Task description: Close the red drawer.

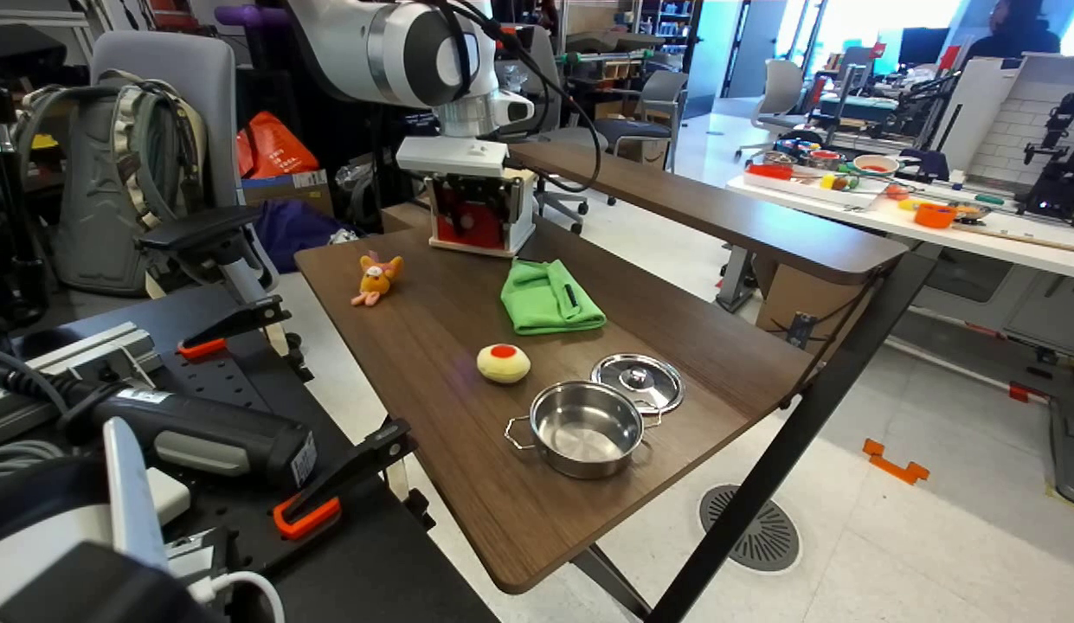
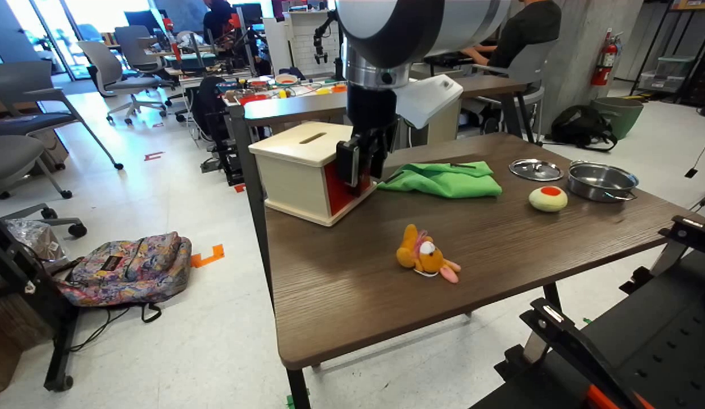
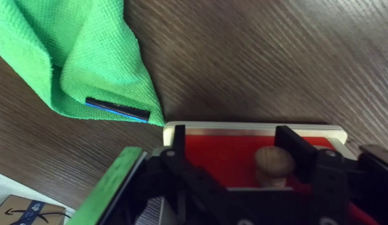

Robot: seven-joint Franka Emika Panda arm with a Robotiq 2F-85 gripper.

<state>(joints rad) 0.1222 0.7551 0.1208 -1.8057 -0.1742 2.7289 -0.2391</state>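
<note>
The red drawer is a boxy unit at the table's far end in an exterior view, with a red front [image 1: 470,228]. It also shows in an exterior view [image 2: 336,199], with pale wooden sides and a slotted tan top [image 2: 295,136]. In the wrist view the red front [image 3: 219,153] sits inside the pale frame, and its round wooden knob [image 3: 274,160] stands out. My gripper [image 3: 231,131] is open in front of it, fingers spread, with the knob between them and close to the right finger. The gripper [image 2: 363,170] hides part of the front. I see no gap showing the drawer pulled out.
A folded green cloth [image 2: 443,182] lies beside the box; its corner reaches the box corner in the wrist view [image 3: 103,62]. An orange plush toy [image 2: 423,255], a yellow toy with a red spot [image 1: 504,365], a steel pot [image 1: 587,433] and its lid [image 1: 640,385] stand on the table.
</note>
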